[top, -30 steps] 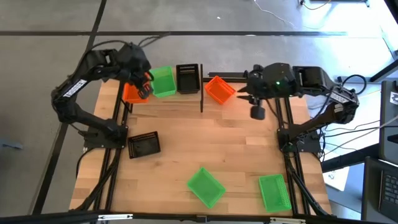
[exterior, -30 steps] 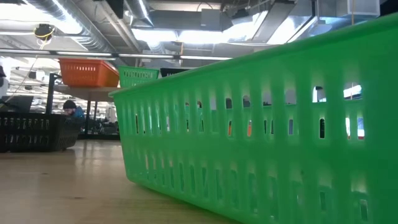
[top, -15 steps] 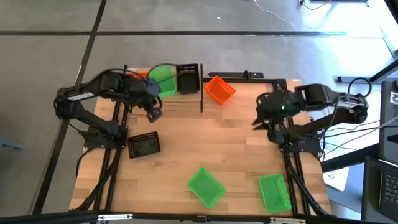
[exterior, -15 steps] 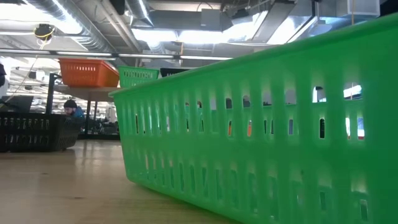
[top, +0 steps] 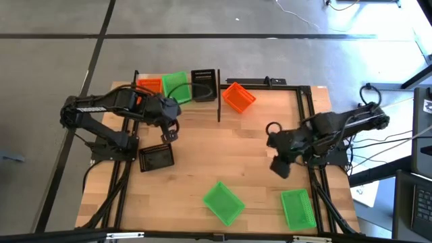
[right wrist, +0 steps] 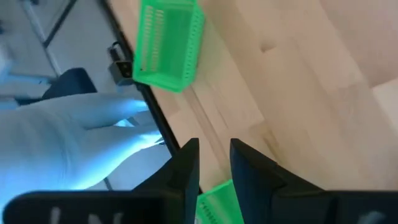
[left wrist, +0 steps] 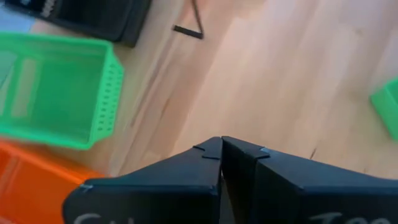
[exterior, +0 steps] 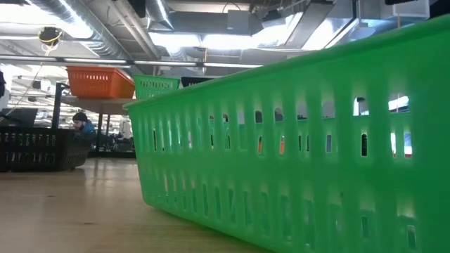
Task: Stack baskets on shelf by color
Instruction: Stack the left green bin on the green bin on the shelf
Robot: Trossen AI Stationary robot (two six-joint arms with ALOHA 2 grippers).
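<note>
Near the table's front, green basket (top: pixel 223 202) skewed diagonally (left tool (top: pixel 169 136) closed and empty, right tool (top: pixel 281 165) spread, empty)

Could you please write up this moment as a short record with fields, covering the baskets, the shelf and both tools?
shelf: light wooden board at the table's far edge
baskets at the shelf: orange basket, green basket and black basket side by side; a second orange basket lies askew to their right
baskets on the table: black one near the left arm; two green ones at the near edge
left tool: shut, empty, above the loose black basket
right tool: open, empty, over the table's right side
</note>
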